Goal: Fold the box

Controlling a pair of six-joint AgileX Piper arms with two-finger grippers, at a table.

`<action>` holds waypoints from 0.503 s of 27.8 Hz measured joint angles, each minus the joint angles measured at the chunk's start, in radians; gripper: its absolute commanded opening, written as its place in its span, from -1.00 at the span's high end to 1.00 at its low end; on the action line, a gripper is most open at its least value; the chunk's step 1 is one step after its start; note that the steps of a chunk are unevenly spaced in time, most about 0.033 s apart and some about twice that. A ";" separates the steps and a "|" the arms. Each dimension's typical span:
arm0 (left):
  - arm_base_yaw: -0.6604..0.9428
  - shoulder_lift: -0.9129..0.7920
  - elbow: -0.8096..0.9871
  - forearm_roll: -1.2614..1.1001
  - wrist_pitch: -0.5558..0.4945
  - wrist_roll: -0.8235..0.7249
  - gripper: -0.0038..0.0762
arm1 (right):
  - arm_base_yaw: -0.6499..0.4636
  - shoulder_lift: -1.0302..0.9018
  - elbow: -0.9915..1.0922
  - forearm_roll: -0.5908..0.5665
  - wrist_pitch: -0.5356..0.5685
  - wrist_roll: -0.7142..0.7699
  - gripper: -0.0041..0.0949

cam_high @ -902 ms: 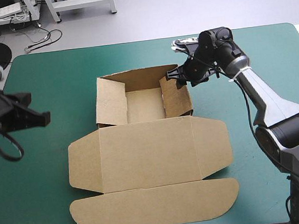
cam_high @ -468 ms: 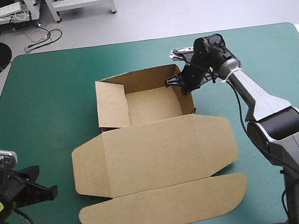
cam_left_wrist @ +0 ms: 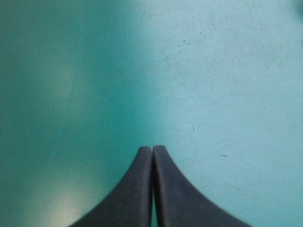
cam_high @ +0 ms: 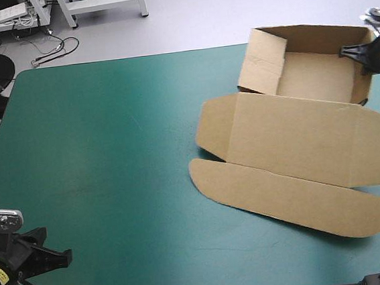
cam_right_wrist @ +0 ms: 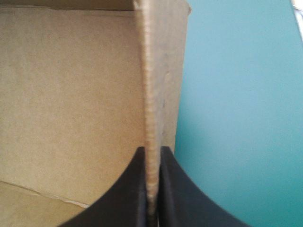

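Observation:
The brown box [cam_high: 297, 135] lies at the table's far right as an open tray with raised walls, its lid and curved flap [cam_high: 289, 197] flat toward the front. My right gripper [cam_high: 370, 54] is at the tray's right wall. The right wrist view shows that wall's edge [cam_right_wrist: 150, 94] pinched between the black fingers [cam_right_wrist: 151, 149], with the tray's floor [cam_right_wrist: 71, 94] to one side. My left gripper [cam_high: 61, 257] sits at the table's front left corner, far from the box. It is shut [cam_left_wrist: 152, 147] over bare teal-green cover.
The teal-green cover [cam_high: 109, 137] spreads bare over the left and middle of the table. The box's right end reaches the table's right edge, and the tray stands at the far right corner.
The right gripper has pulled the box from the table's middle to the far right, turning it a little. The left arm drew back to the front left corner earlier and has held there.

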 measured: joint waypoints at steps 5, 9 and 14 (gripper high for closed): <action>0.000 -0.001 0.000 0.034 -0.009 -0.003 0.93 | -0.068 0.009 0.023 -0.061 0.007 -0.054 0.28; 0.000 -0.005 0.000 0.059 -0.020 -0.011 0.93 | -0.068 0.024 0.026 -0.077 0.008 -0.064 -0.17; 0.000 -0.006 0.000 0.082 -0.024 -0.014 0.93 | -0.068 0.024 0.028 -0.077 0.008 -0.067 -0.20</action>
